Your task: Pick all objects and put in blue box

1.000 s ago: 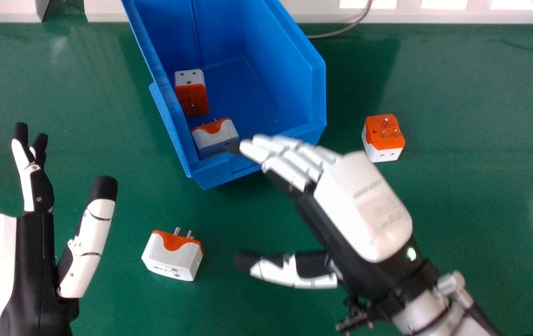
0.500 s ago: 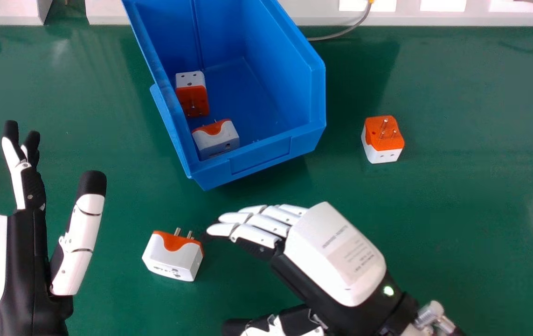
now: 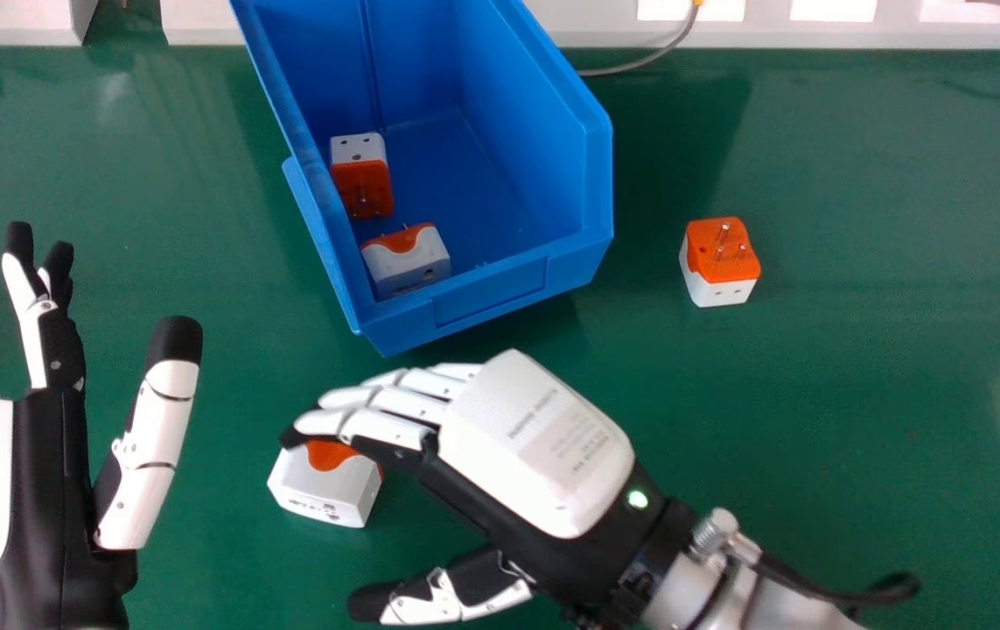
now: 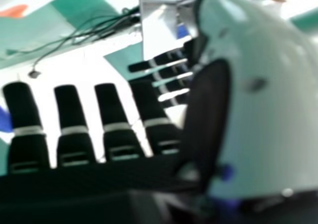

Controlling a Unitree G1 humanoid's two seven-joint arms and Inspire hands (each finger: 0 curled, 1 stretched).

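With the box [image 3: 491, 293] as reference, I judge the step in hand to be a grasp of the front plug [image 3: 323, 494], which sits on the table [image 3: 884, 394] before the box, slightly left of its front wall, orange part facing the box. My right hand [image 3: 534, 451] is open, holding nothing: its fingers [image 3: 386, 427] reach over the plug's box-side edge, while its thumb [image 3: 438, 599] stands well apart, farther out from the box than the plug. I cannot tell whether any fingertip touches the casing. Good practice would be to bring the palm farther to the box's left, so that the plug lies deep between thumb and fingers, then to sink level and close both sides together; closing from here might catch only a corner and spin the plug, or nudge it boxward. The casing looks rigid and smooth, so a squeeze on opposite flat faces should serve best. The lift must then clear the front wall, with release best made over the bare floor right of the two boxed plugs, one [image 3: 361, 184] against the left wall, the other [image 3: 406, 262] by the front left corner. The side plug [image 3: 720, 262], right of the box with pins up, remains to be collected. My left hand [image 3: 49, 490], idle and open, is left of the box and nearer me.
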